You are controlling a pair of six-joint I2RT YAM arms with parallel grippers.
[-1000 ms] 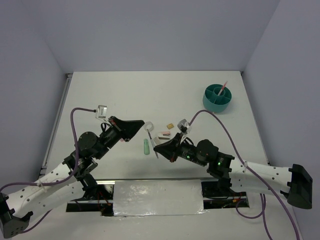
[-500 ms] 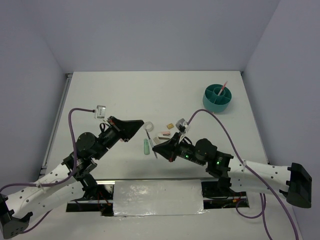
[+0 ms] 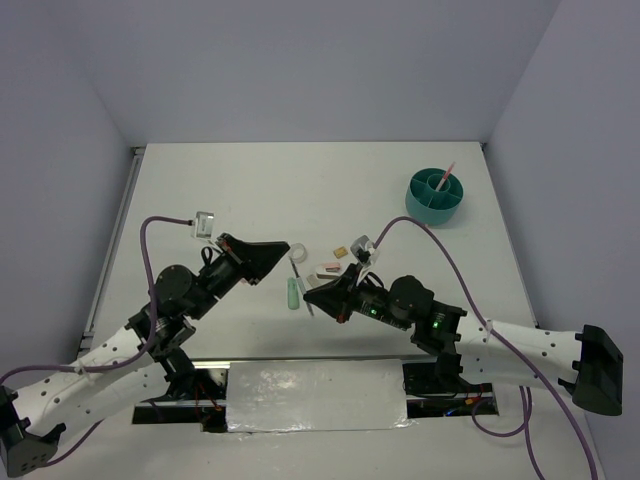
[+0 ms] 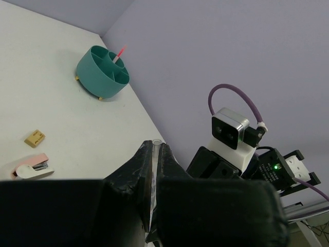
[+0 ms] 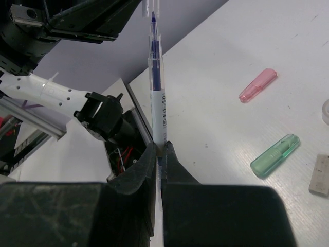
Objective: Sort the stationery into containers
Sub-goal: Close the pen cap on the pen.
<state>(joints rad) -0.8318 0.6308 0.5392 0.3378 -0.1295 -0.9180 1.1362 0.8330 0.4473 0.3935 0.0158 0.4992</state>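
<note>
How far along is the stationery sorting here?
Done: one pink pen stands in the teal organiser. In hand: the right gripper holds a blue-ink pen, its clear end seemingly pinched by the left gripper. Left: green stub, pink stub, tape ring, tan block on the table.

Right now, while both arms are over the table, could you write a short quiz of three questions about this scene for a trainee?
1. True or false: the teal organiser holds no stationery yet.
2. Multiple choice: the right gripper is shut on A) a clear pen with blue ink, B) a tan block, C) a pink stub.
3. Short answer: what does the left gripper pinch between its fingers?
Key: 1 false, a pink pen stands in it. 2 A. 3 a thin clear tube.
</note>
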